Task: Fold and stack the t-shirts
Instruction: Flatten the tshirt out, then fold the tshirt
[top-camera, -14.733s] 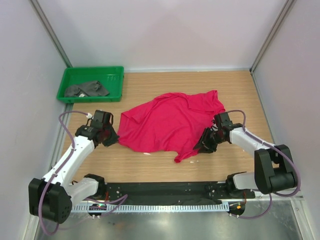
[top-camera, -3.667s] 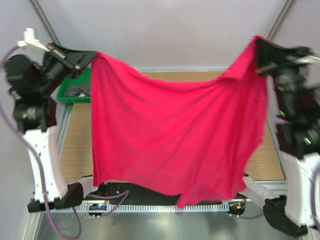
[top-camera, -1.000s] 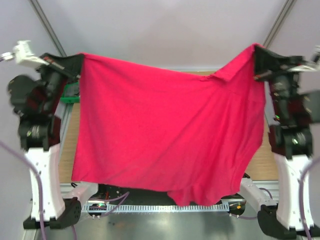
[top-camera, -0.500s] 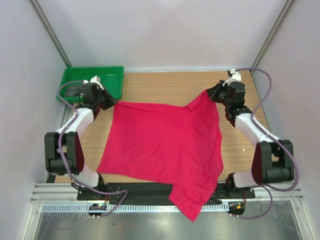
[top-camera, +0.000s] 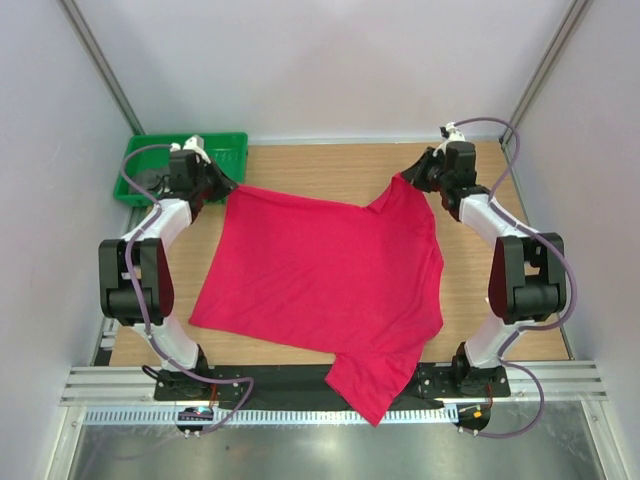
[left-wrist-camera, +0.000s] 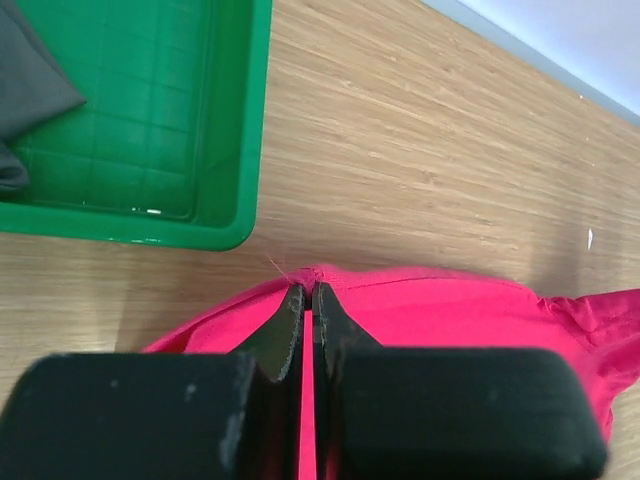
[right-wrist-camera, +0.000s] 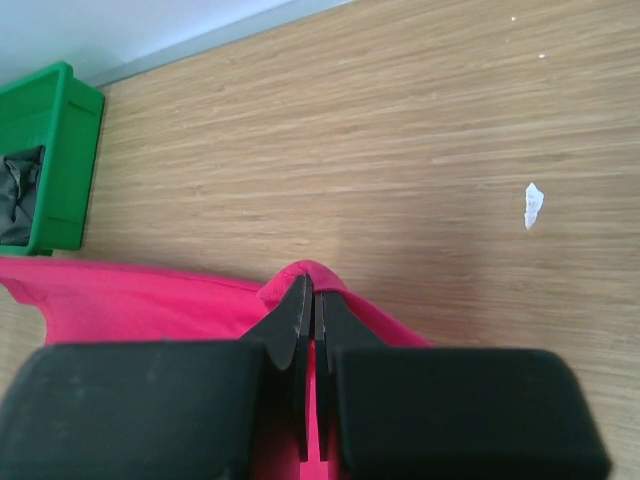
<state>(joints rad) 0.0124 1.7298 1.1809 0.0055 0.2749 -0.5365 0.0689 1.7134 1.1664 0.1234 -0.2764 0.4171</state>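
Wooden tabletop (top-camera: 330, 170) carries the crimson t-shirt (top-camera: 320, 275), spread flat, one near corner overhanging the front edge. Left gripper (left-wrist-camera: 306, 290) and right gripper (right-wrist-camera: 309, 285) each pinch a far corner of the cloth. Dark grey t-shirt (left-wrist-camera: 25, 80) lies in the green tray (left-wrist-camera: 235, 150), far left.

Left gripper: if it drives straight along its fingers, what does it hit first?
The left gripper, shut on the red t-shirt hem, points at bare table first, likely. The green tray corner sits just left of that line; depth is unclear, so clearance is uncertain.
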